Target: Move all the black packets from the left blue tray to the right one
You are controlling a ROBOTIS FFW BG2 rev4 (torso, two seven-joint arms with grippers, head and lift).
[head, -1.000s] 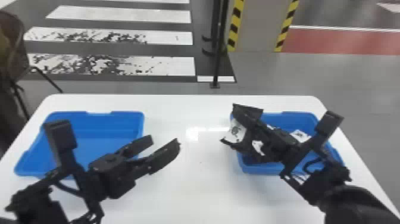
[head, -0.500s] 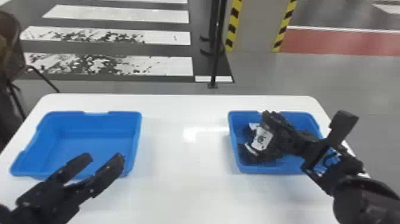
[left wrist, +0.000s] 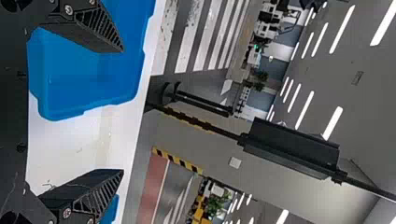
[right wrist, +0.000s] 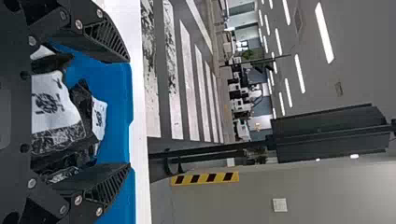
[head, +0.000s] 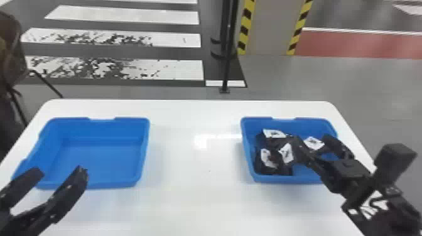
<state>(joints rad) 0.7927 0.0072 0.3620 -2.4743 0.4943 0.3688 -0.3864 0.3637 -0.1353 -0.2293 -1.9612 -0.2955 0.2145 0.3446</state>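
Basically, transfer looks done: the packets (head: 267, 157) in view are all in the right tray (head: 282, 179), at 1 to 2 o'clock on the desk (head: 188, 204). Heap is mostly at that tray's 9 o'clock side, with one more packet (head: 314, 142) towards its centre, white labels up.

Right claw (head: 305, 138) is over the tray, fingers spread wide, nothing pinched that shows. It comes in from 4 o'clock and points to about 10, so the heap lies on its 9 o'clock side, just under the near finger. That's what the next move turns on: lift straight up first, then back off towards 4, else a finger could drag a packet over. Packets' own long axis: can't tell, they overlap.

Left claw (head: 61, 170) is at 8 o'clock, by the near edge of the left tray (head: 103, 184), fingers well apart and bare. Right arm is clearly the nearer one if any packet needs a nudge; left has no job there.
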